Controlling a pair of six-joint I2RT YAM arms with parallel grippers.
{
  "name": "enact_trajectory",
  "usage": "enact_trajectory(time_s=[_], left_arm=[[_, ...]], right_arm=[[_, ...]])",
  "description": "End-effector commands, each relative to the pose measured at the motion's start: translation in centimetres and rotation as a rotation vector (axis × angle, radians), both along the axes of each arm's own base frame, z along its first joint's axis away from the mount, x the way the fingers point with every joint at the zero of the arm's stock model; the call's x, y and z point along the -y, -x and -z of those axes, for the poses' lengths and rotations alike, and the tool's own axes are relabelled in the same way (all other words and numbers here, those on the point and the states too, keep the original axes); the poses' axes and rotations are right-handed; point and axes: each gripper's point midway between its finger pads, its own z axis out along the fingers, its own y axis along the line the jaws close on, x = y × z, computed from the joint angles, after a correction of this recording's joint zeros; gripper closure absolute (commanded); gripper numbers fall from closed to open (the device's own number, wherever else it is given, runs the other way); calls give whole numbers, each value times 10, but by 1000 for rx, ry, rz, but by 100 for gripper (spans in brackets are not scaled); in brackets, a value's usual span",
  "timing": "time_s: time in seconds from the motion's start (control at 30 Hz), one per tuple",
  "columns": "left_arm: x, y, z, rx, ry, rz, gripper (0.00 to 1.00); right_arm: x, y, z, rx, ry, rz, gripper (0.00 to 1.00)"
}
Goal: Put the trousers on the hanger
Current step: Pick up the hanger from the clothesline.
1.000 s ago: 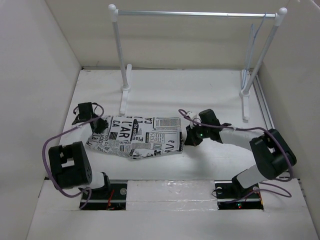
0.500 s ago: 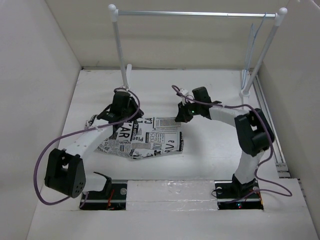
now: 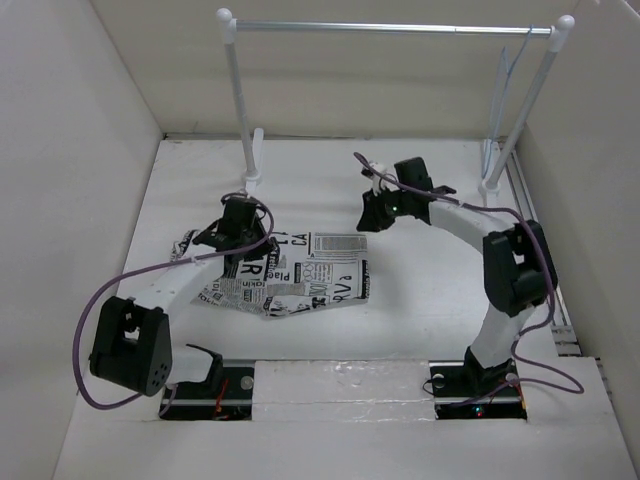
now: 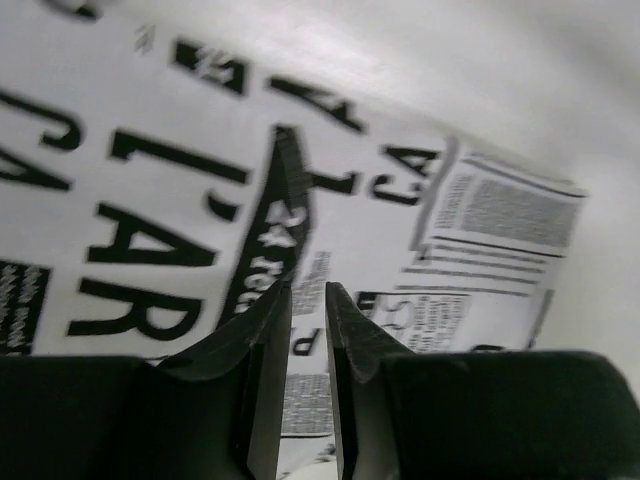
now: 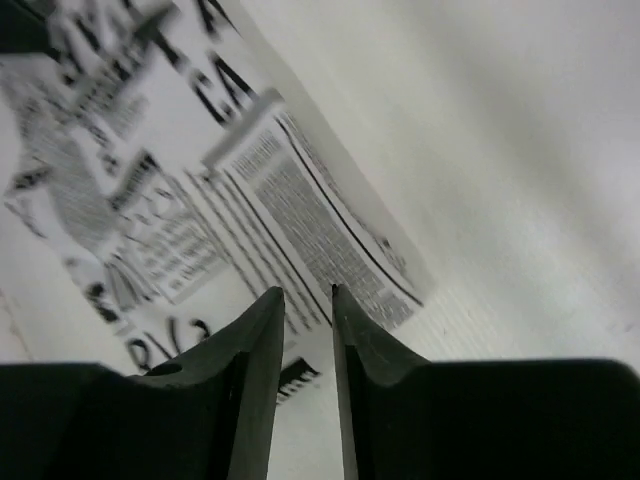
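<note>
The trousers [image 3: 290, 275], white with black newspaper print, lie crumpled and roughly flat on the table in front of both arms. My left gripper [image 3: 243, 258] hovers over their left half. In the left wrist view its jaws [image 4: 308, 290] stand a narrow gap apart, with nothing between them and printed cloth [image 4: 150, 200] below. My right gripper [image 3: 368, 222] hangs just above the far right corner of the trousers [image 5: 150, 200], slightly open [image 5: 307, 292] and empty. The hanger [image 3: 502, 85], thin pale wire, hangs from the right end of the rail, far from both grippers.
A rack with white posts [image 3: 240, 110] and a silver rail [image 3: 390, 28] stands across the back of the table. White walls close in the left, the right and the back. Bare white table [image 3: 420, 290] lies to the right of the trousers.
My left arm swung from the trousers' left edge to over their left half. My right gripper left the right edge, moved toward the far corner and opened slightly.
</note>
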Motion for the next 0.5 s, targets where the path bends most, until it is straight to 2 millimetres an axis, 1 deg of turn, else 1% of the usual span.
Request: enact_trajectory(time_s=[0.0,0.03,0.07,0.1,0.13,0.17,0.2,0.23,0.27,0.3,0.33,0.37,0.4,0.43,0.47], left_arm=[[27,-29,-64,186,16,77,83],[35,-33,-76,207,27,94,86],[43,-35,-82,217,29,114,89],[58,-33,-84,223,27,156,92],[69,-36,-97,258,25,186,97],[77,-37,-103,279,17,200,100],[98,-30,-106,291,15,258,100],[112,-31,-124,342,16,295,100],[122,-29,-131,369,3,315,100],[134,-27,-135,383,-4,345,100],[161,-16,-155,430,18,406,100],[171,-12,-160,453,6,440,100],[183,-8,-162,462,4,470,100],[201,2,-172,488,26,516,100],[208,6,-173,492,35,543,100]], right_arm=[[-32,5,-145,314,-92,-107,67],[-28,7,-163,343,-91,-97,66],[-23,10,-200,439,-89,-66,84],[-16,7,-241,532,-98,-24,99],[-3,3,-268,594,-95,37,100],[19,3,-299,668,-73,132,100],[44,-3,-322,720,-57,217,100],[65,-1,-353,770,-48,291,100],[93,-6,-369,805,-1,406,100],[128,-12,-382,826,41,510,100],[151,-8,-399,841,69,575,100],[175,-10,-403,843,115,654,86],[190,-15,-402,830,146,698,75],[219,-15,-398,806,190,763,64],[227,-15,-400,804,185,763,40]])
